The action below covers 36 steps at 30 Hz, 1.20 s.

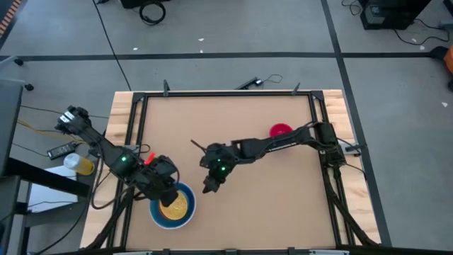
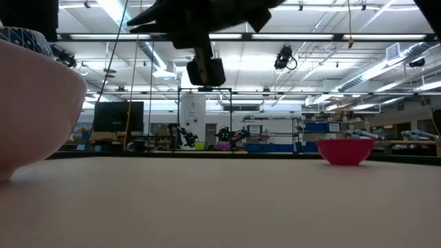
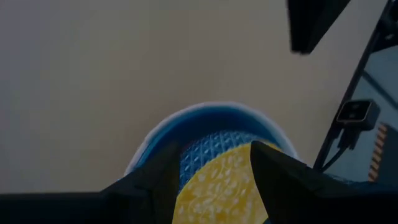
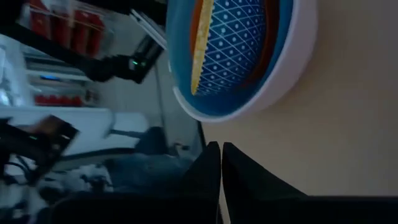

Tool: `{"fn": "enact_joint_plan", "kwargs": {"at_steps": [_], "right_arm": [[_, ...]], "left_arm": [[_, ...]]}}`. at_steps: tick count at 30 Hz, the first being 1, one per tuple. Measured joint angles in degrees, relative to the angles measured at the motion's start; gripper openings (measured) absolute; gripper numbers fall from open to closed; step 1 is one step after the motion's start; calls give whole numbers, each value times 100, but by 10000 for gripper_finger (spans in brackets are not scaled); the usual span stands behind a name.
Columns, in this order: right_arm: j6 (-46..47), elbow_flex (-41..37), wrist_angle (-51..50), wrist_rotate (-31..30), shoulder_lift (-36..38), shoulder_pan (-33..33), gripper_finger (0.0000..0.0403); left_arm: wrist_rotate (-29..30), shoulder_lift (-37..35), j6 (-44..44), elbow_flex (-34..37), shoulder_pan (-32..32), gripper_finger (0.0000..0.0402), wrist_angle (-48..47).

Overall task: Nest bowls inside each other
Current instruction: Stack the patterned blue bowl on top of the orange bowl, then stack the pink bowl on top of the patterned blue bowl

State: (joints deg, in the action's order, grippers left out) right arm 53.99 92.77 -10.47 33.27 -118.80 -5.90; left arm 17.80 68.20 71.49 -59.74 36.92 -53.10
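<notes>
A stack of bowls stands at the table's near left. The white bowl [image 4: 297,62] is blue inside and holds an orange bowl [image 4: 201,18] and the yellow bowl [image 3: 217,186] on top. My left gripper [image 3: 214,148] hangs open just above the stack [image 1: 172,206], one finger on either side of the yellow bowl in its wrist view. My right gripper [image 1: 209,187] is shut with nothing in it, above the table to the right of the stack. A magenta-red bowl [image 1: 281,130] rests on its base at the far right.
The table has a raised black frame [image 1: 226,93] around the board. Bare board lies between the stack and the magenta-red bowl [image 2: 344,150]. A yellow bottle [image 1: 78,163] and a remote lie off the table's left edge.
</notes>
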Motion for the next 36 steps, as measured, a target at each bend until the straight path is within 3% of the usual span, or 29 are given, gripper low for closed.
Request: {"fn": "enact_joint_plan", "kwargs": {"at_steps": [10,17,21,31,36], "right_arm": [[171,-343,448,331,-2,336,17],[221,-343,485,428,-2,466,16],[467,-343,500,384,86,428,16],[445,-343,-891,-1177,1386,153,18],[670,-343,24,-1909,2167,-105,37]], "left_arm": [[-312,7,-58,580,-145,197,1133],[-791,-5,-523,579,-36,185,1180],[-750,140,-785,622,-88,177,1198],[-792,486,-1085,812,-433,176,1252],[-711,87,-1344,440,-549,176,1246]]}}
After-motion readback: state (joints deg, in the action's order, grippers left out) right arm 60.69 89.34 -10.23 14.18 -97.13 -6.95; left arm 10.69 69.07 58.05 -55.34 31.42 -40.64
